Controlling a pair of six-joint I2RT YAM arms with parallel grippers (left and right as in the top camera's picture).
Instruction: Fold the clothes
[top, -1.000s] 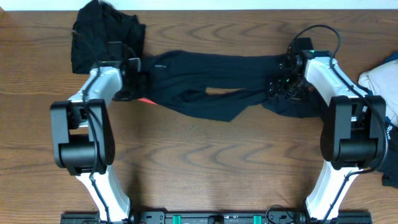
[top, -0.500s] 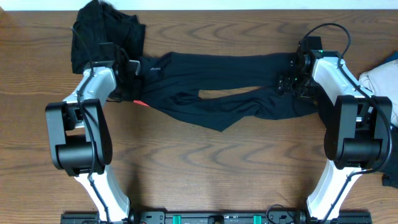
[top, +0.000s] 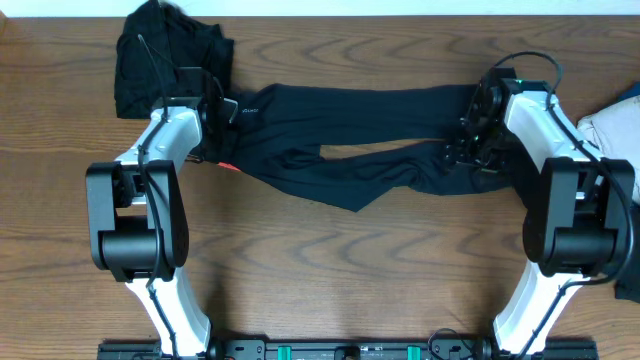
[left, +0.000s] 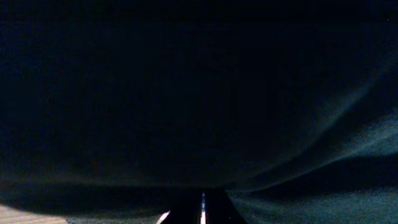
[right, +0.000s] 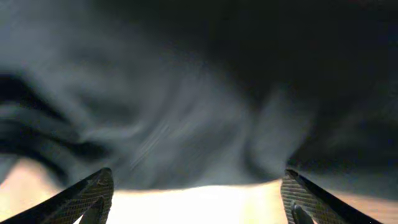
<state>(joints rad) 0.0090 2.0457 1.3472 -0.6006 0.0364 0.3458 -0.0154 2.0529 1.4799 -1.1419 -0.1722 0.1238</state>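
Brown wooden counter (top: 330, 280), overhead: long black soft-fabric trousers (top: 350, 140) lie stretched lengthwise between the left pincer (top: 222, 112) and the right pincer (top: 462, 142). The legs are rumpled and no fold is made. A crumpled black garment heap (top: 165, 55) at the far left and pale white-blue garments (top: 608, 125) at the right edge are unfolded. The near side is bare; the far edge runs close behind.

Left wrist: pincer closed, judged pinching the waistband; dark cloth fills the view.

Right wrist: pincer spread wide, empty, with cloth just beyond.

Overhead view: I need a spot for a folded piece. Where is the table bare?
Bare wood lies below the black trousers, between the left arm and right arm, and in a strip above them. Crowded: black heap upper left, pale clothes far right.
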